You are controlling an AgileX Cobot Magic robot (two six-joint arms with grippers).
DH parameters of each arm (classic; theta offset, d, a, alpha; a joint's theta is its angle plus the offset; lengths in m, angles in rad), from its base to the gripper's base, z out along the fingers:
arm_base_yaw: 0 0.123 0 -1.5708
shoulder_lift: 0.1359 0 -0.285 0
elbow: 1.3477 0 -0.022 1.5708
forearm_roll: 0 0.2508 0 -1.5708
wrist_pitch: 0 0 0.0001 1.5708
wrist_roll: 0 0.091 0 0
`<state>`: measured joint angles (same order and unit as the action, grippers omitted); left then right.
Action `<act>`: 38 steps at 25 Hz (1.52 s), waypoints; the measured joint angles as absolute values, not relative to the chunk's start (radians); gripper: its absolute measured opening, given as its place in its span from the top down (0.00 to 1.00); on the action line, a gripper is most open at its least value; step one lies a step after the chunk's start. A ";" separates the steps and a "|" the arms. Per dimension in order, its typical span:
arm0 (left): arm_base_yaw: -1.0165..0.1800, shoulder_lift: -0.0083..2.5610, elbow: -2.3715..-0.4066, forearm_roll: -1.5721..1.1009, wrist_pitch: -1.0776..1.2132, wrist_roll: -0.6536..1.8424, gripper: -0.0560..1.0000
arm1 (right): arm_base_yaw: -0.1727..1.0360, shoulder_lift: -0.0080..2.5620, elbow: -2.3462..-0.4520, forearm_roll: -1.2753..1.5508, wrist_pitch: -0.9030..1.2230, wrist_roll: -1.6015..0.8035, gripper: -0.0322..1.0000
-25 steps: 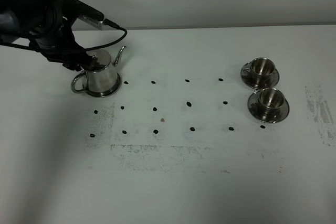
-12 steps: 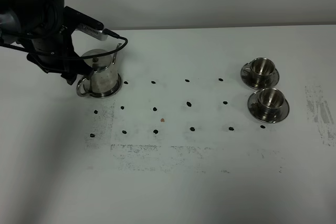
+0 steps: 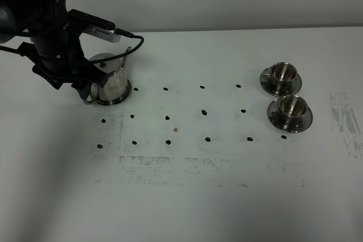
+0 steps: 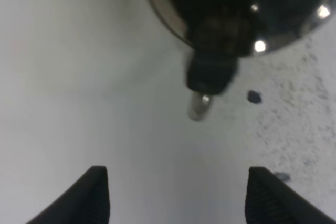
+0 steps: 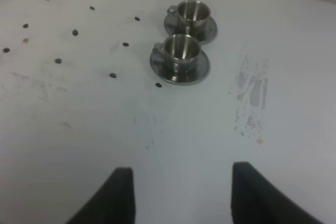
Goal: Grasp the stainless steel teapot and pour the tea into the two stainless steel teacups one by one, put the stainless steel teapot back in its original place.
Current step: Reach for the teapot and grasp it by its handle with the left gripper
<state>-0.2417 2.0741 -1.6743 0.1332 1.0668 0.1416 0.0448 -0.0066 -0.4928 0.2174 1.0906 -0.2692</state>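
Observation:
The stainless steel teapot (image 3: 112, 83) stands on the white table at the left, its loop handle (image 3: 91, 92) turned toward my left arm (image 3: 54, 43). That arm hangs over the handle side and hides part of the lid. In the left wrist view my left gripper (image 4: 178, 198) is open and empty, and the teapot's handle (image 4: 207, 80) lies a little ahead of the fingertips. The two stainless steel teacups (image 3: 282, 75) (image 3: 291, 108) sit on saucers at the right. In the right wrist view they (image 5: 193, 13) (image 5: 181, 50) lie well ahead of my right gripper (image 5: 181, 195), which is open and empty.
Rows of small black dots (image 3: 204, 111) mark the middle of the table (image 3: 187, 196). A scuffed grey patch (image 3: 170, 165) lies below them and another scuff (image 3: 346, 120) by the right edge. A grey wall runs behind the table's far edge.
My left arm has swung right and down, closer over the teapot's handle side, covering less of the lid. The cups and the right arm have not moved.

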 joint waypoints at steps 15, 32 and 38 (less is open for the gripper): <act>-0.249 2.160 -1.674 0.126 1.049 0.162 0.44 | 0.045 -0.007 -0.493 0.218 1.091 -0.269 0.58; -0.249 2.199 -1.762 0.122 1.016 0.168 0.44 | 0.045 -0.007 -0.493 0.226 1.091 -0.269 0.58; -0.249 2.219 -1.778 0.122 1.019 0.168 0.44 | 0.045 -0.007 -0.493 0.250 1.091 -0.269 0.58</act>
<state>-0.2494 2.2190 -1.7781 0.1218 1.0185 0.1678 0.0451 -0.0066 -0.4928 0.2498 1.0906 -0.2690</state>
